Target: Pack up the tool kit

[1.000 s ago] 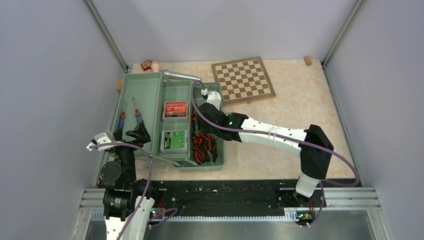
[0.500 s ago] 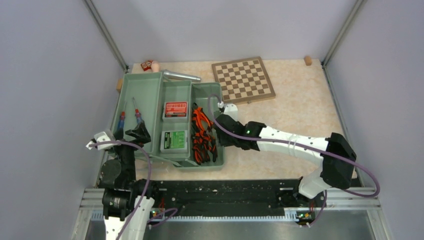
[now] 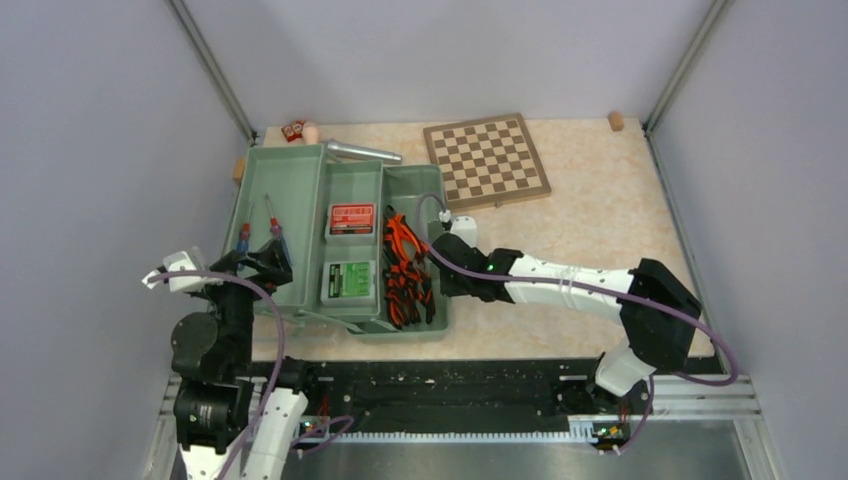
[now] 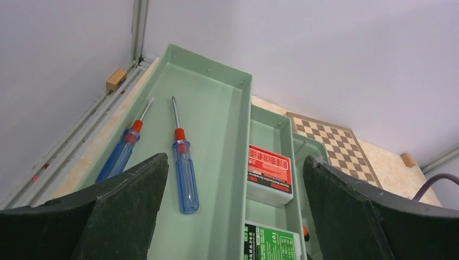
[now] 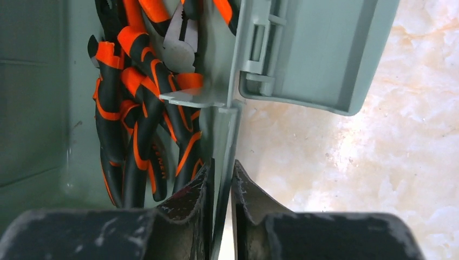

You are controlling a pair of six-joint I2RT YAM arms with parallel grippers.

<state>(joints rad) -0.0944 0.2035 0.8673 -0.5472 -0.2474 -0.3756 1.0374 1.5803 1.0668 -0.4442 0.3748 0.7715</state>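
Fingers (image 5: 192,189) of right gripper (image 5: 221,184) are pinching toolbox (image 3: 295,200) wall beside pliers (image 5: 135,108); left gripper (image 4: 235,162) is hovering wide; thin plastic may be slipping free.

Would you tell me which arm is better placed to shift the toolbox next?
Right, probably: the right fingers pinch the toolbox by its right wall, beside the pliers. The left fingers are spread wide above the screwdrivers, touching nothing.

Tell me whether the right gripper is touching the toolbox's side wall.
Touching. The right wrist view shows the right gripper astride the toolbox wall, with its inner finger flush against the wall's face and no gap visible.
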